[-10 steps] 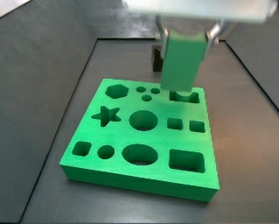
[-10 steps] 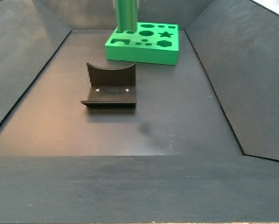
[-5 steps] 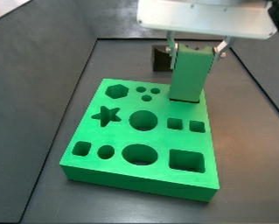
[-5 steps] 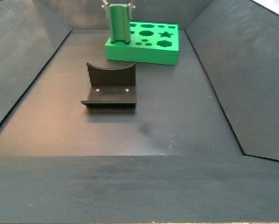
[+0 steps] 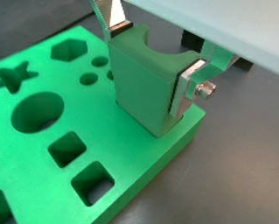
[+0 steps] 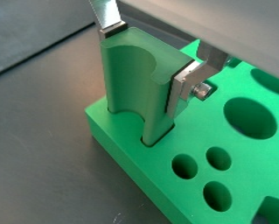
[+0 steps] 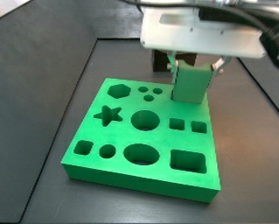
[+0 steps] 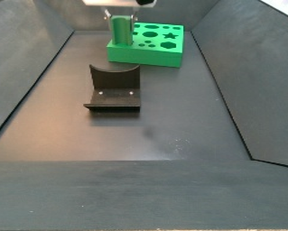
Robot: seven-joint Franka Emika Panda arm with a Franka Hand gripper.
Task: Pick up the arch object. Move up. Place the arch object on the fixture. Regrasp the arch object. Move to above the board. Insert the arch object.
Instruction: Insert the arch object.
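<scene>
My gripper (image 6: 146, 59): its 2 fingers (image 5: 188, 86) are clamping the arch object (image 6: 136, 92). The arch object is standing upright, its lower end sitting in a hole at the corner of the board (image 7: 118, 143). The fixture (image 8: 112, 88) is lying well apart on the floor.

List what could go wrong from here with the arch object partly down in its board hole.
1. The arch object stands only partly seated at the corner hole of the board; a slight tilt may jam it as it descends.
2. The end effector grips only the piece's top, so pushing may make it slip between the fingers.
3. The hole lies near the board's edge; sideways force might shift the board.
</scene>
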